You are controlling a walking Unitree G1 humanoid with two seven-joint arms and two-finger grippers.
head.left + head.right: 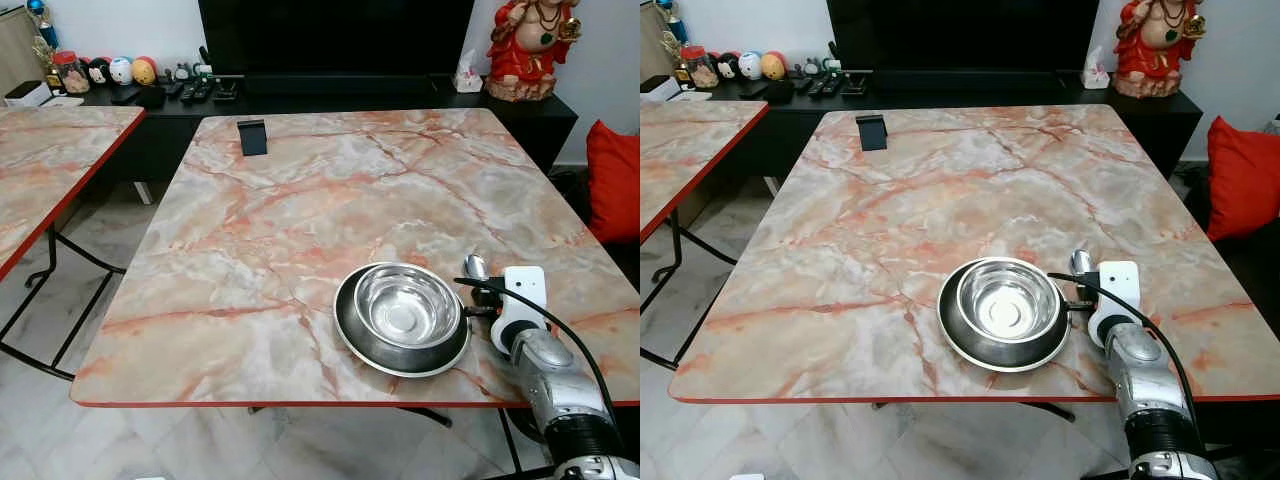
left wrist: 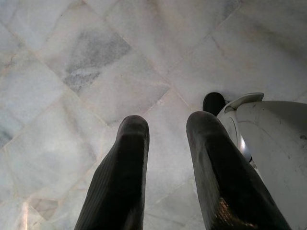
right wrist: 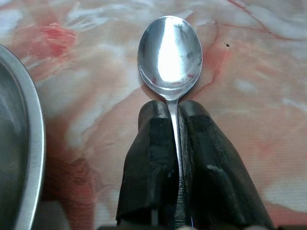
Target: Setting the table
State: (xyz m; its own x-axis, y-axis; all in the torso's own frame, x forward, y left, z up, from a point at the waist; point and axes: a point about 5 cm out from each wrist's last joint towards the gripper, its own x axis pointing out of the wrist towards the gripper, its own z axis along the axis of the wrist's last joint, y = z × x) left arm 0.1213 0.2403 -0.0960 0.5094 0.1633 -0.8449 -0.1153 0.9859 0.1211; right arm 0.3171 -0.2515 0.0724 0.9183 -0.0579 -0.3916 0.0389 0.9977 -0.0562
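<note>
A steel bowl (image 1: 405, 305) sits inside a steel plate (image 1: 352, 338) near the front right of the marble table (image 1: 300, 200). Just right of the plate, my right gripper (image 3: 173, 112) is shut on the handle of a metal spoon (image 3: 170, 52), whose bowl (image 1: 476, 267) points away from me, low over the tabletop. The plate's rim (image 3: 33, 143) lies close beside the spoon. My left gripper (image 2: 165, 127) hangs idle over the floor, fingers apart with nothing between them.
A small black stand (image 1: 252, 136) stands at the table's far left. A second marble table (image 1: 50, 160) is to the left. Behind are a black cabinet (image 1: 330, 95) with remotes and trinkets, a red statue (image 1: 530, 45), and a red cushion (image 1: 612, 180) at right.
</note>
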